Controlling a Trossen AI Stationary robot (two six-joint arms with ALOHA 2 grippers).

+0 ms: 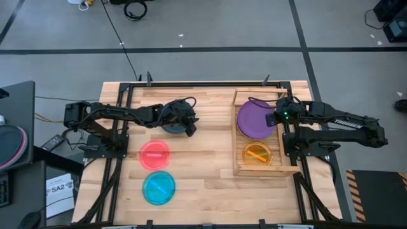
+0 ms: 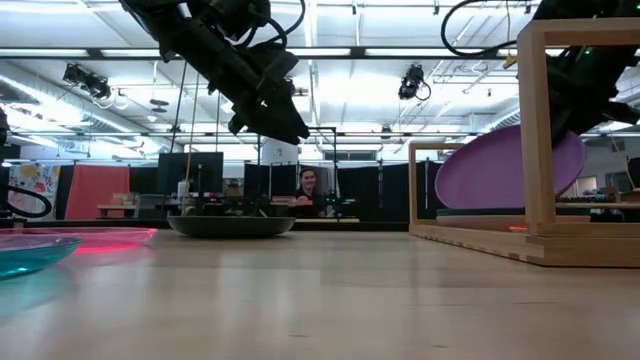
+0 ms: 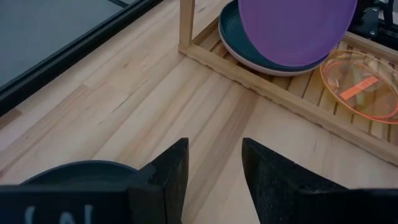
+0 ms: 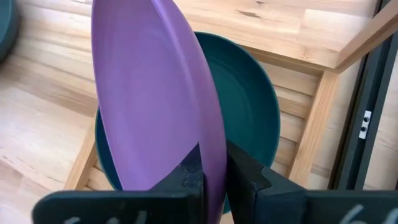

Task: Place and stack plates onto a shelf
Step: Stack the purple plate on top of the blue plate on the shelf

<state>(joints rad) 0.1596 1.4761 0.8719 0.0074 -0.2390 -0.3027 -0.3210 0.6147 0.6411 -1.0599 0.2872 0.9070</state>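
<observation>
The right hand point(image 4: 214, 177) is clamped on the rim of the purple plate point(image 1: 254, 119), holding it tilted over the far end of the shelf point(image 1: 240, 170). Its low edge is down close to the dark teal plate point(image 4: 249, 112) that already lies flat on the shelf's slats, though I cannot tell whether the two touch. At the shelf's near end sits the small orange plate point(image 1: 257, 154), flat and by itself.

The left hand point(image 3: 214, 171) hovers well clear of the shelf, out over the middle of the worktop point(image 1: 203, 191), its fingers apart and empty, high above and a little to the right of another dark plate point(image 1: 173, 126). The red-pink plate point(image 1: 154, 154) and the cyan plate point(image 1: 158, 187) lie flat on the worktop farther still from the shelf, toward the near edge.

These plates look like stiff, light plastic with smooth, glossy faces, so I would expect them to slip rather than bend or break. The thin raised rim is the only place to pinch one, and a plate held by one edge will want to swing. Purple on teal should nest well, being close in size.
</observation>
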